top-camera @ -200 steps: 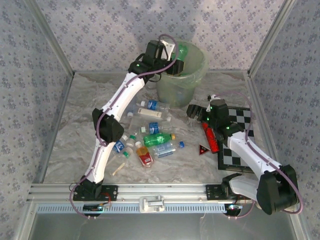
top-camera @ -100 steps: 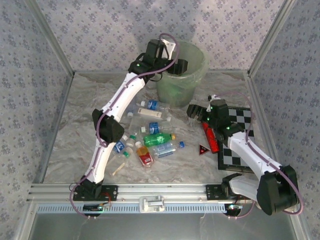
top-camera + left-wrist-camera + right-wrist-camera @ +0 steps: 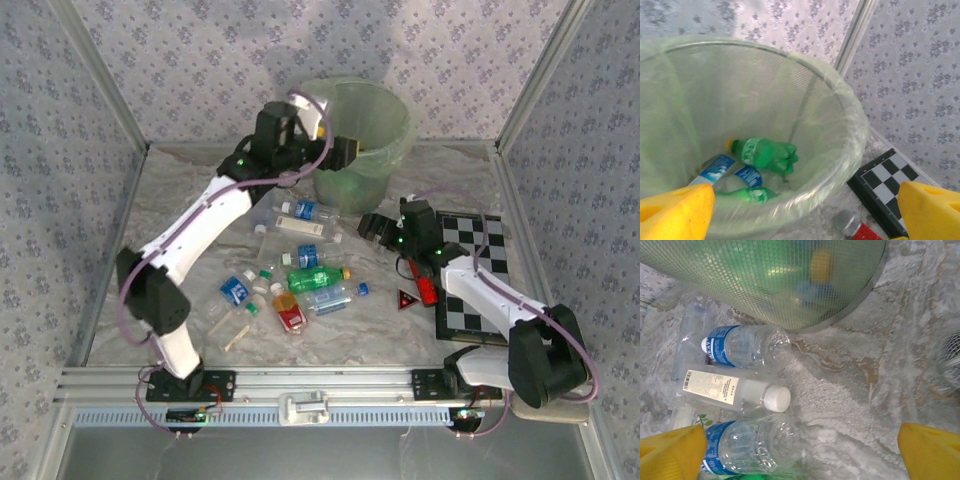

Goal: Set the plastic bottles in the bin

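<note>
Left wrist: green bottle (image 3: 765,152) lies in the bin (image 3: 705,95) (left gripper (image 3: 802,215) spread wide).

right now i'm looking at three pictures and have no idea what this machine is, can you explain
These are two white robot arms, left and right, bolted at the near edge of the table. The wide picture comes from a camera overhead; the other two from cameras on each wrist. The yellow shapes there are the left fingers and right fingers, both spread open, holding nothing. The left ones hover at the rim of a pale green bin with bottles inside. More plastic bottles lie on the table, plus a checkerboard.
</note>
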Controlling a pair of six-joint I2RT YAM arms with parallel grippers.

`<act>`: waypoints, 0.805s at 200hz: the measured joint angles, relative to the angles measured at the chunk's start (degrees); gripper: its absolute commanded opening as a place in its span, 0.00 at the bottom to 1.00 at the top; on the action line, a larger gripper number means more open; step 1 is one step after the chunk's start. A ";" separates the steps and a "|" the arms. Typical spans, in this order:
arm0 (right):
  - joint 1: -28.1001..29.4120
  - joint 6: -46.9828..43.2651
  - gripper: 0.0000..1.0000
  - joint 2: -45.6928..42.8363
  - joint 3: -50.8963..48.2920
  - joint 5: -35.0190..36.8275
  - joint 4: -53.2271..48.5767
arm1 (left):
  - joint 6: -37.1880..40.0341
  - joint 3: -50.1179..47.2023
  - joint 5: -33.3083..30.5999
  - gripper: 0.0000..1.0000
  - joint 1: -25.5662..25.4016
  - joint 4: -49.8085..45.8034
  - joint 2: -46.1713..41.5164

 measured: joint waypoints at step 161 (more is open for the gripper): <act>18.91 26.49 1.00 -1.51 0.35 1.33 -17.59 | -10.19 -58.03 -24.90 1.00 2.84 13.40 -28.68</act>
